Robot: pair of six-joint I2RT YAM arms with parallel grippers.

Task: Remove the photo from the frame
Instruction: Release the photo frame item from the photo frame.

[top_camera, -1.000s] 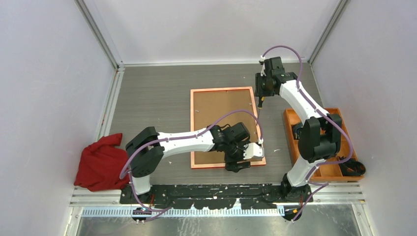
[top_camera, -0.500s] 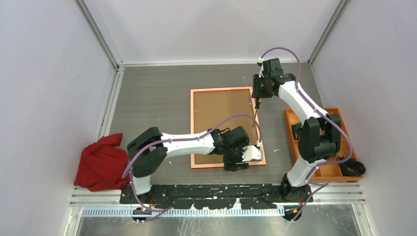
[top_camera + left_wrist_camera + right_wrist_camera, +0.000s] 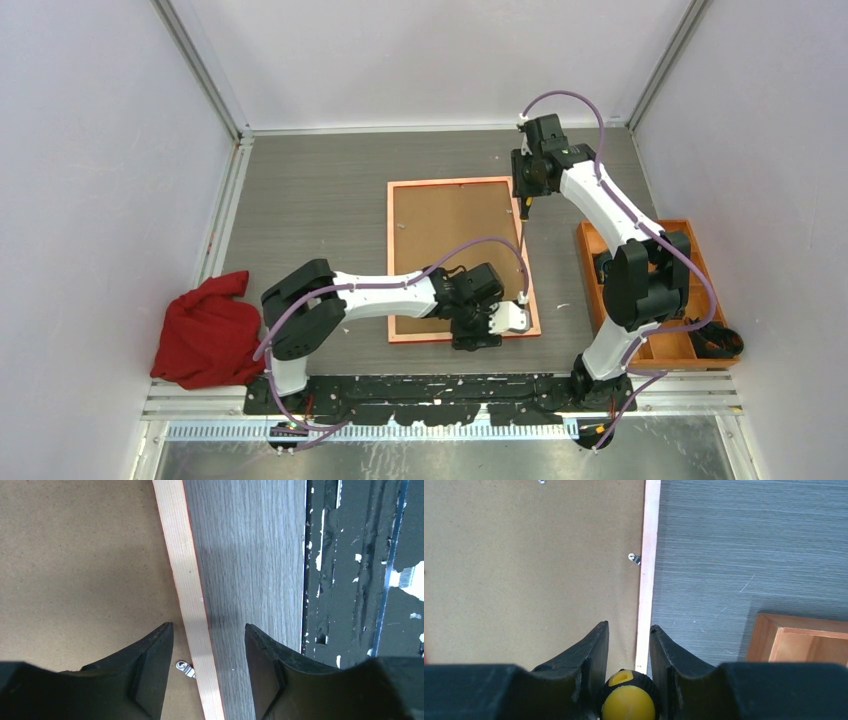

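from above, the frame [image 3: 455, 182] lies face down mid counter [image 3: 320, 200], brown backing board [image 3: 450, 240] up, so the photo is hidden. my left pincer [image 3: 478, 338] is at its near rail, my right pincer [image 3: 524, 205] at the far right corner. only the left wrist view shows my left jaws apart, one finger over the board, the other over the counter, the rail below between them, a small metal tab [image 3: 186, 669] beside it. the right wrist view shows my right jaws clamped on a yellow-handled tool [image 3: 628, 700], a wooden tray [image 3: 799, 640] off to the right
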